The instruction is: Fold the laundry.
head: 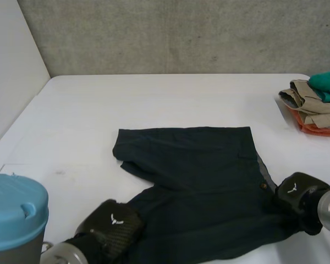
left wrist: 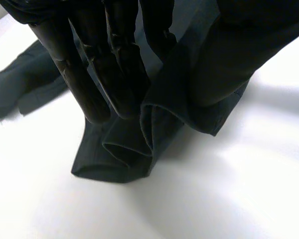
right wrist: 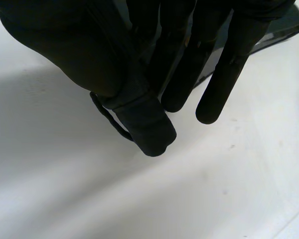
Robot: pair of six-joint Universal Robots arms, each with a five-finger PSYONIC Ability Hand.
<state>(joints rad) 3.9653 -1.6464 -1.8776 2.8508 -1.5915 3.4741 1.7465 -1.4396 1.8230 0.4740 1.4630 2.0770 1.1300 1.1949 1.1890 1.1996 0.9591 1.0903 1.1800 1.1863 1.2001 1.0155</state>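
Dark navy shorts [head: 198, 176] lie spread on the white table [head: 154, 99], waistband towards my right. My left hand [head: 113, 225] sits at the near left leg hem. In its wrist view, straight fingers [left wrist: 89, 74] press a fold of the shorts [left wrist: 119, 159] against the thumb. My right hand [head: 294, 192] is at the waistband end, near the button. There its fingers [right wrist: 224, 74] and thumb pinch a rolled edge of the cloth [right wrist: 144, 124], lifted a little off the table.
A stack of folded clothes [head: 316, 107], tan, orange and green, stands at the table's far right edge. My left arm's blue cap [head: 14, 212] rises at the near left. A grey wall runs behind the table.
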